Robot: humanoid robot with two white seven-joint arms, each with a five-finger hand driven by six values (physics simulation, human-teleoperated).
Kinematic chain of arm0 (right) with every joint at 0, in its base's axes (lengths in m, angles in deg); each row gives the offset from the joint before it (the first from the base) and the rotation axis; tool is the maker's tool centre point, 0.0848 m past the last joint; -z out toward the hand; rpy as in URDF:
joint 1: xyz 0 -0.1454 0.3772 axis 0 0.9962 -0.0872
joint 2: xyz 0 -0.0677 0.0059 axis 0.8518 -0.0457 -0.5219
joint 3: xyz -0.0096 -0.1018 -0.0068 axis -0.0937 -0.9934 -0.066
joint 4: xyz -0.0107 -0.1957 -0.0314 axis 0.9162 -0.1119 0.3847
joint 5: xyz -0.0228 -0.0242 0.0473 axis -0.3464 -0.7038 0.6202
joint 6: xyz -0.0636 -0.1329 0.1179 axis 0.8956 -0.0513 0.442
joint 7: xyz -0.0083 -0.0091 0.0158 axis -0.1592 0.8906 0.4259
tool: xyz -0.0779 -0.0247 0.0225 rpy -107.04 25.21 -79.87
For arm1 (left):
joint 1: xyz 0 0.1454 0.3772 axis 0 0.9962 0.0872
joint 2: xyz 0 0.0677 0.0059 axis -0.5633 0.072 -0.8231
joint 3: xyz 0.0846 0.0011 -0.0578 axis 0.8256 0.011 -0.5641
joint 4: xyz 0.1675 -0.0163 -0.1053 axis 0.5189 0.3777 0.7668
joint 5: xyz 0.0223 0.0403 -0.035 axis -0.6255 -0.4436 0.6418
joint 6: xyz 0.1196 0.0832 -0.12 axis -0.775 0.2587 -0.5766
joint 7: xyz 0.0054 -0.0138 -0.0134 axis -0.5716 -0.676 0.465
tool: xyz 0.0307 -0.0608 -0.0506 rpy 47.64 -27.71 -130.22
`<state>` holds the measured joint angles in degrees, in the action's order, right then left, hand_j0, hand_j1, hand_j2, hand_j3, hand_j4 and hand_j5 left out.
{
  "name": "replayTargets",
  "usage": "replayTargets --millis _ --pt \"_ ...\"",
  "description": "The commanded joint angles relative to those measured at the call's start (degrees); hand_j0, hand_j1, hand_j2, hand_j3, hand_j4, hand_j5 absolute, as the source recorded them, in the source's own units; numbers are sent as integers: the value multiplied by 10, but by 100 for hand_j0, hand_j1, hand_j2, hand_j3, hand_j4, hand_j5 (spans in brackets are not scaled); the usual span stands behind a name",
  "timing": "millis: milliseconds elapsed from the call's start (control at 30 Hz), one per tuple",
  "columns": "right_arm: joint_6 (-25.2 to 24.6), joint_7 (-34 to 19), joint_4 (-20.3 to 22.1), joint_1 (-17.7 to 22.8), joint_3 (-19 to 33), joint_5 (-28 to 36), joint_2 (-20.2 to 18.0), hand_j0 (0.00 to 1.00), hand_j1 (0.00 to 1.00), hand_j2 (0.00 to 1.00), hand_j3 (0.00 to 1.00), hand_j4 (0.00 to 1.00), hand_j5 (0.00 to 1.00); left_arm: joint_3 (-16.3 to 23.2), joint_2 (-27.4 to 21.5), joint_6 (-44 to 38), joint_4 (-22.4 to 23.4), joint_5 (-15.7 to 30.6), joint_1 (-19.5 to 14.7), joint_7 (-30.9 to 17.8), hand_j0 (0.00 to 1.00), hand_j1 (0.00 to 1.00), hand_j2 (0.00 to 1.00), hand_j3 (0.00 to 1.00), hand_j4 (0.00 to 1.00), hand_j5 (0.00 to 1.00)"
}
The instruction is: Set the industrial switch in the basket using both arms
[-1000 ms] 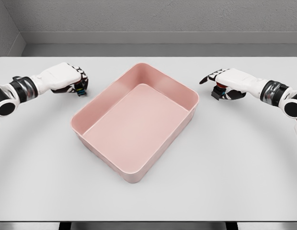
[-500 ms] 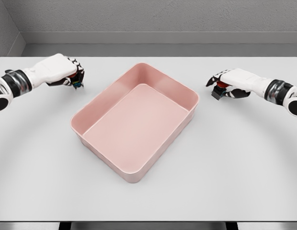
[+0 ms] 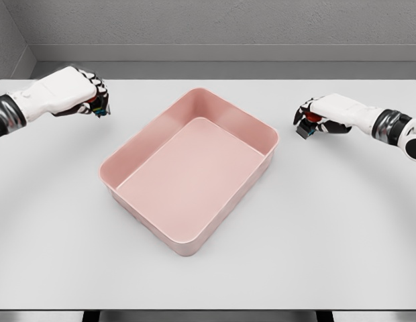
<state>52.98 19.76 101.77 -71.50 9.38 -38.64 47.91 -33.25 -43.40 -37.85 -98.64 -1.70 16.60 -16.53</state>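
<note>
The switch (image 3: 306,127) is at the right side of the table (image 3: 342,221), inside the right hand (image 3: 323,115). It is a small dark body with a red part on top, and most of it is hidden by the hand. The fingers (image 3: 303,109) of this hand are curled closely around it, so the hand grips it. I cannot tell if the switch touches the table or is a little above it.

The basket (image 3: 269,137) is pink, rectangular and turned at an angle, in the middle of the table. Nothing lies inside it. The switch is to the right of its far right corner, apart from it.

At the far left, the left hand (image 3: 70,94) is closed as well. Its fingers wrap a second small dark part (image 3: 96,108) with a bit of red and blue showing under them. This hand is well apart from the basket, near the far left edge of the table. Both arms come in from the sides, low over the table.
</note>
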Motion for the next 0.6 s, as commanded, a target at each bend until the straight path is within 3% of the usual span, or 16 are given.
replayTargets --millis 0,233,367,567 --pt "-1 0 1 0 0 3 -1 53 53 53 53 53 53 -2 -17 -1 -28 18 0 1 34 34 34 34 34 34" --pt "-1 -10 0 -4 1 7 -6 47 47 47 47 47 47 -2 -47 -1 -72 46 4 1 34 34 34 34 34 34" --pt "-1 -10 0 -5 1 7 -11 46 46 46 46 46 46 -5 -64 -1 -115 55 28 1 34 34 34 34 34 34" --pt "-1 -13 0 -9 1 8 -14 46 46 46 46 46 46 -47 -70 -1 -157 56 49 1 34 34 34 34 34 34"
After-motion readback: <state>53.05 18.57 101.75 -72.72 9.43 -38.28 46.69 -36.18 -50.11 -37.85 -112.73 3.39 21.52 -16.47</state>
